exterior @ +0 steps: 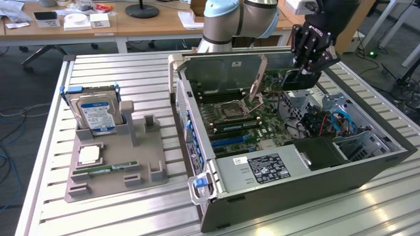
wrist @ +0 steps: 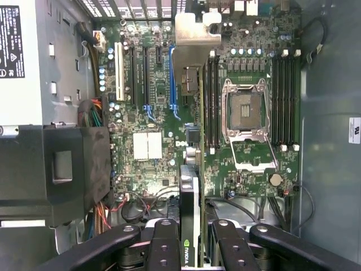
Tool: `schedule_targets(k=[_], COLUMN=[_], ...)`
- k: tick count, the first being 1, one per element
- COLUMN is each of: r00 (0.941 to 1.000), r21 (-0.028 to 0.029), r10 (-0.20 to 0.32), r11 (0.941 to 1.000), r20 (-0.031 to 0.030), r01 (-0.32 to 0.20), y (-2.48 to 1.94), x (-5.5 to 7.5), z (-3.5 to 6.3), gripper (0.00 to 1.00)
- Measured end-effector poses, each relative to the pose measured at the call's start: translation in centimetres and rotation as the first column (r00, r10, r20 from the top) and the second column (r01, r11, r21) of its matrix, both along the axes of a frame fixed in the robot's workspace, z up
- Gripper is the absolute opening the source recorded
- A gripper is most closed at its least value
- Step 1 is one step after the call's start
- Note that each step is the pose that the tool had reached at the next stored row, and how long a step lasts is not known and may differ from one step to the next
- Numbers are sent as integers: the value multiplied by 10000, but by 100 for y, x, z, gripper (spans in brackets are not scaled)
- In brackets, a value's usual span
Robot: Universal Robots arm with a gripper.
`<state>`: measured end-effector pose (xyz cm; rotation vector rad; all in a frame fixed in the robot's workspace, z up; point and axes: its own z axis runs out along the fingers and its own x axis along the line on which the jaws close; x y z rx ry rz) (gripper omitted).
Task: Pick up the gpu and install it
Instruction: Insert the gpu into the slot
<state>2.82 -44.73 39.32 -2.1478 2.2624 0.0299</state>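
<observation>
Over the open case (exterior: 295,196), your claw (exterior: 306,73) is clamped on the gpu (wrist: 192,197), holding it on edge above the motherboard (wrist: 248,152). That upright hold looks chosen so the card's connector edge faces the board, parallel to the blue slot (wrist: 172,79).

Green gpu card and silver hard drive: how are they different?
The green gpu card hangs in the black claw over the open computer case; the silver hard drive stands in a grey holder. The card is green; the drive is silver and blue. Both are upright.
</observation>
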Motion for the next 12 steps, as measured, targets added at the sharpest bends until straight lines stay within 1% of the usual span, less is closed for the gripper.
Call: schedule_targets(k=[3, 8, 12], r00=[10000, 10000, 10000], r21=[0, 0, -1], r10=[0, -1, 0], r11=[10000, 10000, 10000], r20=[0, -1, 0], r01=[0, 1, 0], y=[0, 1, 1], x=[-24, -42, -47], z=[-15, -74, -82], gripper=[27, 27, 27])
